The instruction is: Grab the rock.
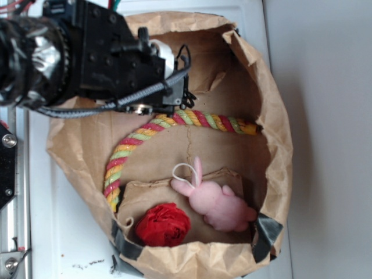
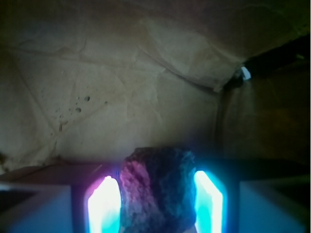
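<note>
Nearest to us, the rough, angular rock (image 2: 158, 189) sits clamped between two glowing fingers (image 2: 104, 206) of the gripper (image 2: 156, 204), which touch it on both sides. Behind it we see creased brown paper of the bag (image 1: 273, 116). Inside the bag lie a wrinkly red ball (image 1: 163, 225), a soft pink bunny (image 1: 218, 203) and a twisted striped rope (image 1: 174, 125).

A white tabletop (image 1: 70, 232) carries an open brown paper bag (image 1: 273, 116).
</note>
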You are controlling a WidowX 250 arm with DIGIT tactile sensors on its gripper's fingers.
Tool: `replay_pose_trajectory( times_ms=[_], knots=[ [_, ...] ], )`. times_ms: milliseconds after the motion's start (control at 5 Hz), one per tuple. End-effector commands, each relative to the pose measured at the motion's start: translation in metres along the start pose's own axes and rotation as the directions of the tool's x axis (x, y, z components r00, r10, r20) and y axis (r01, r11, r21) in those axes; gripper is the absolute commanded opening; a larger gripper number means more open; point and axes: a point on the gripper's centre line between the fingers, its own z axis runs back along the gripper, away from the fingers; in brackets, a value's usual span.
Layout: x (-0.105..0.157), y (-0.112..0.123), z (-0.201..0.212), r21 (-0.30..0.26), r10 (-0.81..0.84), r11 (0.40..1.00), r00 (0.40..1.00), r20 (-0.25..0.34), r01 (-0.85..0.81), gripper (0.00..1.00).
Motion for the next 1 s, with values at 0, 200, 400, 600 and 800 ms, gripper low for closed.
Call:
replay_pose_trajectory(
  times_ms=[0, 200, 400, 600, 800],
  knots=[
    [0.003, -0.020, 0.080, -0.206, -0.136, 0.969, 0.990, 0.018, 0.137, 0.00],
    [-0.008, -0.020, 0.107, -0.252, -0.247, 0.934, 0.967, 0.059, 0.254, 0.00],
    [-0.013, -0.022, 0.137, -0.301, -0.280, 0.912, 0.959, 0.047, 0.280, 0.00],
    [-0.017, -0.028, 0.166, -0.289, -0.171, 0.941, 0.985, 0.033, 0.173, 0.00],
    [-0.018, -0.034, 0.172, -0.252, -0.068, 0.965, 0.997, 0.021, 0.071, 0.00]
  ],
)
